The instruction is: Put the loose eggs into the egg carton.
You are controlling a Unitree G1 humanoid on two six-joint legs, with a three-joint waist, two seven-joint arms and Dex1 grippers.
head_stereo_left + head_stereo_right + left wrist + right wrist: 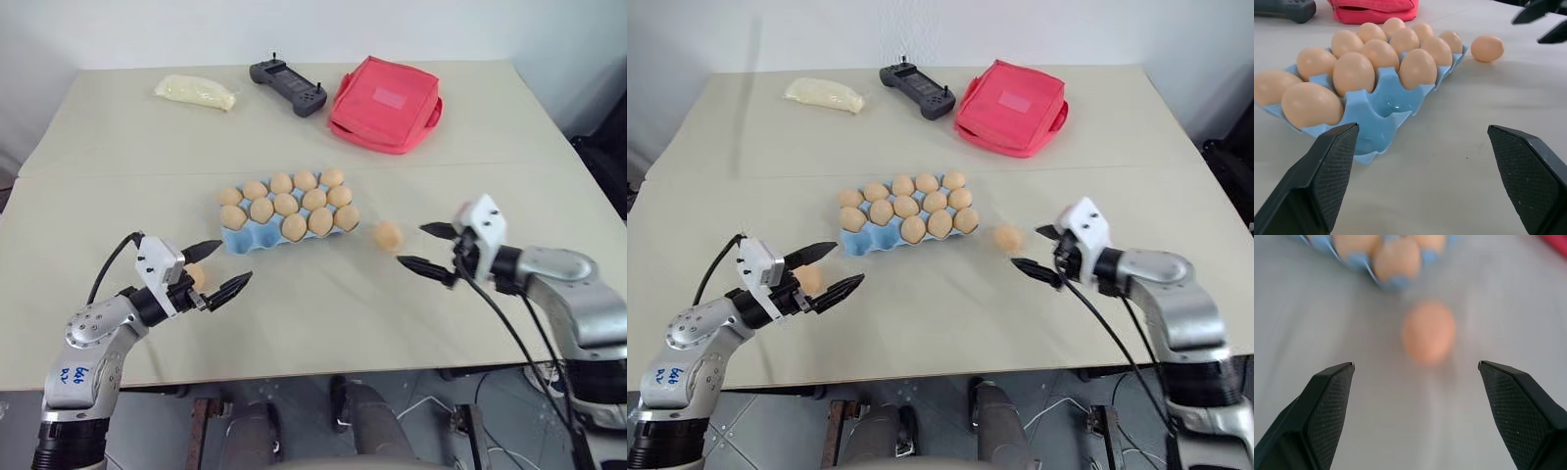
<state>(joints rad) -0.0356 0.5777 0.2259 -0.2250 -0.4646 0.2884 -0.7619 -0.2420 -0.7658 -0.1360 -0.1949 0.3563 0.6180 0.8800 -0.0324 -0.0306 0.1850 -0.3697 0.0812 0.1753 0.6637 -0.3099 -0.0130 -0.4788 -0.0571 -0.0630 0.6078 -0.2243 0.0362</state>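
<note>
The light blue egg carton (257, 240) lies near the middle of the beige desk (470, 137), its long side running slantwise, and nearly every cup holds a tan-brown egg; the left wrist view shows one bare cup (1382, 105) in the row nearest the robot, at the carton's left end; one loose egg (388, 235) lies on the desk just beside the carton's right end, apart from it; a second loose egg (196, 275) shows nearer the front edge, to the left of the carton, between the left gripper's two black fingers as seen from above, though whether they touch it cannot be told from here; the left gripper (217, 269) hangs over the desk's front left part with its fingers spread wide, released, and points toward the carton's near left corner; the right gripper (433, 248) hangs over the front right part, fingers likewise parted and holding nothing, aimed at the loose egg beside the carton, which lies a little ahead of its tips and between their lines; along the far edge lie a pale yellow filled bag (196, 92) toward the left corner, a dark grey handheld controller (288, 86) in the middle, and a red fabric pouch (384, 102) to the right of it.
</note>
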